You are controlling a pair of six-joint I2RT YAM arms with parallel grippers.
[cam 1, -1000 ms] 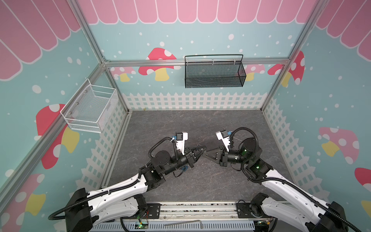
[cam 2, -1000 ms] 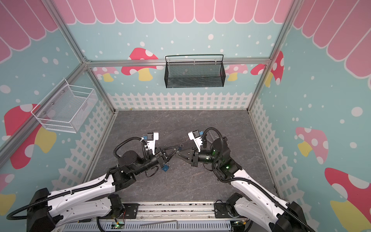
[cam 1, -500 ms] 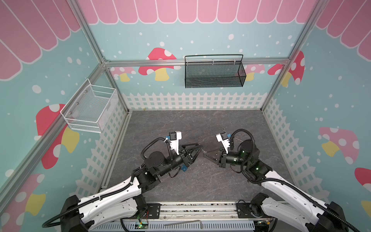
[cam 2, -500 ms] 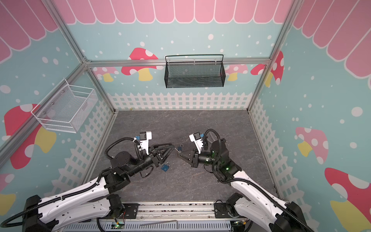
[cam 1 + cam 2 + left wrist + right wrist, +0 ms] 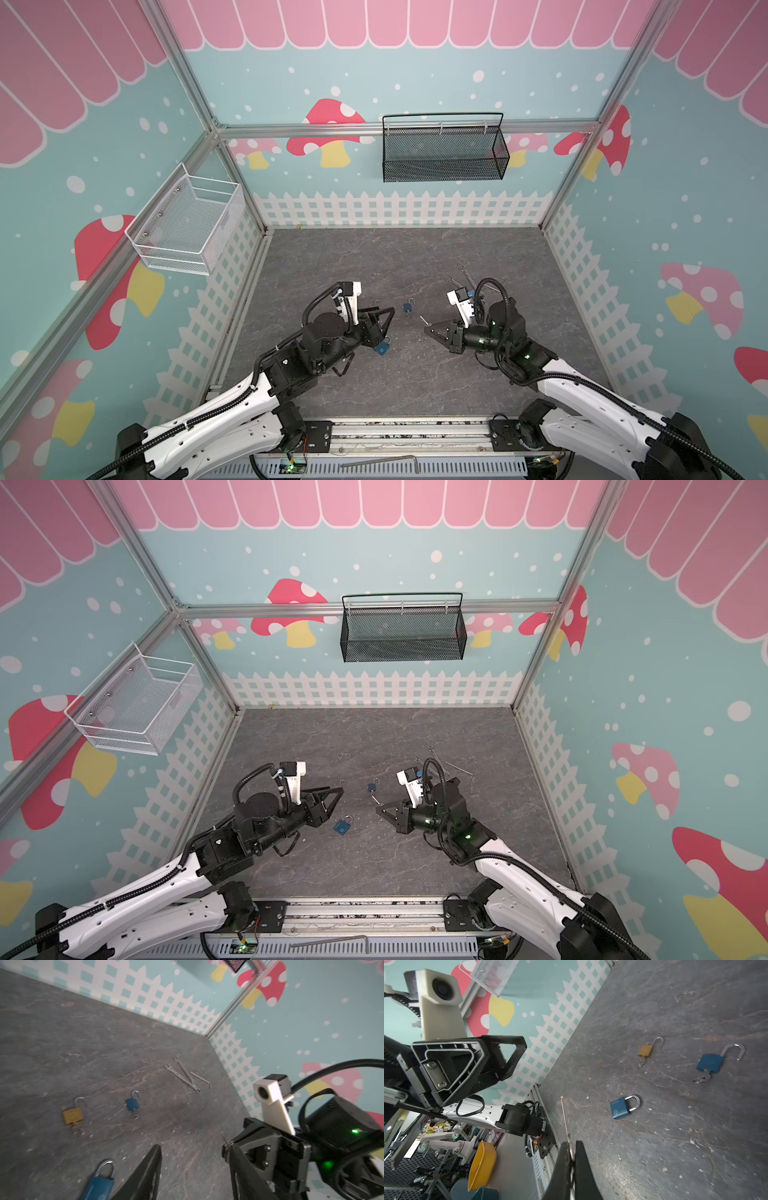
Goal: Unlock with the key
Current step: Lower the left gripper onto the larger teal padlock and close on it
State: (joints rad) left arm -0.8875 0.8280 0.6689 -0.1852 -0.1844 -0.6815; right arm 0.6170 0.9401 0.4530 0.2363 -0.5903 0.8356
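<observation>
Right jaws clamp a key (image 5: 565,1119); left jaws gape empty just beside a shut blue padlock (image 5: 380,348) on the table (image 5: 415,257), lower centre in both top views.

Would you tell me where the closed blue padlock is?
In a top view, the closed blue padlock lies on the tabletop, left of centre, beside the left claw.

The dark stone-look table (image 5: 374,257) carries a shut blue padlock (image 5: 381,348) toward its front, an open blue padlock (image 5: 407,308) and an open brass padlock (image 5: 72,1116) just behind it, and two crossed wrenches (image 5: 182,1073) beside a hex key (image 5: 201,1078) farther right.
</observation>
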